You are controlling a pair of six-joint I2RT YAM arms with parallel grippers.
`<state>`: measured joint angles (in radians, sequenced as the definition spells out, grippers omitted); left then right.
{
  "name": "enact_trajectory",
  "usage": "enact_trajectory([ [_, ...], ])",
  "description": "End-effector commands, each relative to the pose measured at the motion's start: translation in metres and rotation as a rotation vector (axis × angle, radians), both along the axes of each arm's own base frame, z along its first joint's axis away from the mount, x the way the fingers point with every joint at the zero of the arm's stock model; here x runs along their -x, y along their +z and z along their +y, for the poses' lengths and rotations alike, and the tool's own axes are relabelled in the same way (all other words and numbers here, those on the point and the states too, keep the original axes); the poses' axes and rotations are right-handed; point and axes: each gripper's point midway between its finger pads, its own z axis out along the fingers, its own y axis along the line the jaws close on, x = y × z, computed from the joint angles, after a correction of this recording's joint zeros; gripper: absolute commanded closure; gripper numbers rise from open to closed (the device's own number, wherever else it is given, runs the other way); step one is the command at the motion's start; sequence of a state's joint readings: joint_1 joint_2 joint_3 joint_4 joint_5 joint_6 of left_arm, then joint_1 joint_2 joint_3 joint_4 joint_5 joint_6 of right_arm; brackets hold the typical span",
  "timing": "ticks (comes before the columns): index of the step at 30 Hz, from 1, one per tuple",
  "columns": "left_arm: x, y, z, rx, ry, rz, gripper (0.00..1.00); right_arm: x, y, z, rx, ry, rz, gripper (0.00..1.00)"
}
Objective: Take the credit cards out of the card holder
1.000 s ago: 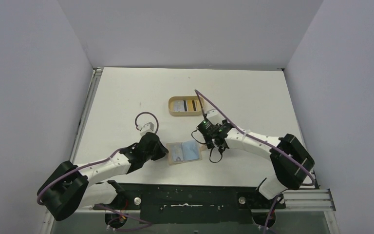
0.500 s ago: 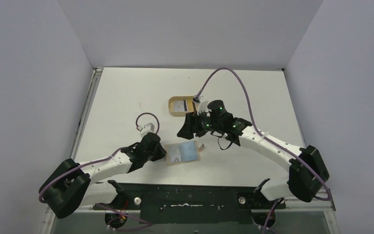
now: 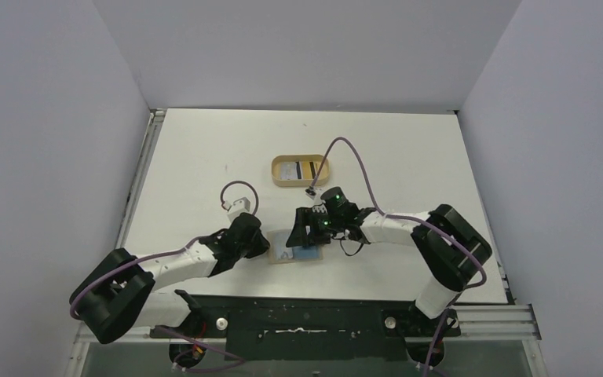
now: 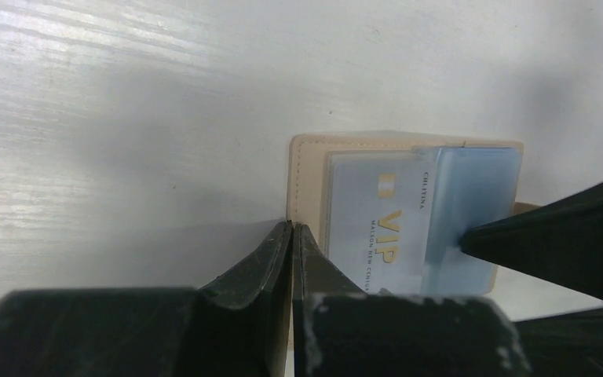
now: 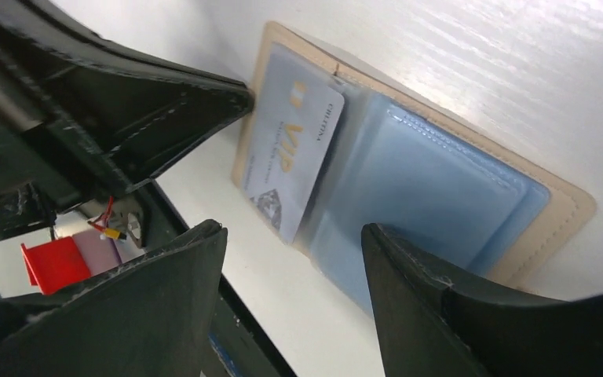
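The tan card holder (image 3: 279, 260) lies open and flat on the table in front of the arm bases. In the left wrist view a light blue VIP credit card (image 4: 385, 224) lies inside a clear sleeve beside the blue one (image 4: 475, 204). My left gripper (image 4: 292, 228) is shut, its tips resting on the holder's left edge (image 4: 305, 181). My right gripper (image 5: 294, 236) hangs open just above the holder, one finger (image 5: 408, 267) over the blue sleeve (image 5: 432, 188) and the other off the card's (image 5: 290, 157) near end. Nothing sits between its fingers.
An oval tan tray (image 3: 276, 166) stands further back at mid-table with a white and a yellow-striped card-like piece inside. The black base rail (image 3: 298, 318) runs along the near edge, close to the holder.
The right arm lifted toward the tray half a second ago, then came back down and left over the open holder. The left gripper has stayed on the holder's edge.
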<state>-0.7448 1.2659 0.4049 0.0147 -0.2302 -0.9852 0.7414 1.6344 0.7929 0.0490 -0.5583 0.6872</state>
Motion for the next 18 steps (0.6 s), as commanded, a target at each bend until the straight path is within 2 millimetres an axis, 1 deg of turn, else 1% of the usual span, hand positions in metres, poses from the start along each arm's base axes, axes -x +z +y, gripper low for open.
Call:
enact_trajectory([
  [1,-0.012,0.006,-0.009,0.013,0.006,-0.036,1.00,-0.008,0.000,0.025,-0.144,-0.032,-0.016,0.35],
  [3,-0.012,0.003,-0.009,0.009,0.005,-0.029,1.00,-0.005,-0.011,0.025,-0.157,-0.043,0.010,0.35],
  [5,-0.011,0.003,-0.009,0.011,0.004,-0.026,1.00,-0.004,-0.018,0.027,-0.176,-0.055,0.030,0.36],
  [9,-0.010,0.000,-0.007,0.006,0.007,-0.018,1.00,-0.002,-0.025,0.033,-0.213,-0.065,0.058,0.36],
  [14,-0.007,-0.003,-0.005,0.002,0.010,-0.011,1.00,0.001,-0.025,0.041,-0.247,-0.066,0.078,0.37],
  [16,-0.006,-0.003,-0.004,0.001,0.012,-0.013,1.00,0.003,-0.023,0.039,-0.239,-0.064,0.077,0.37],
  [18,-0.006,-0.002,-0.002,-0.002,0.015,-0.014,1.00,0.004,-0.020,0.033,-0.205,-0.060,0.067,0.37],
])
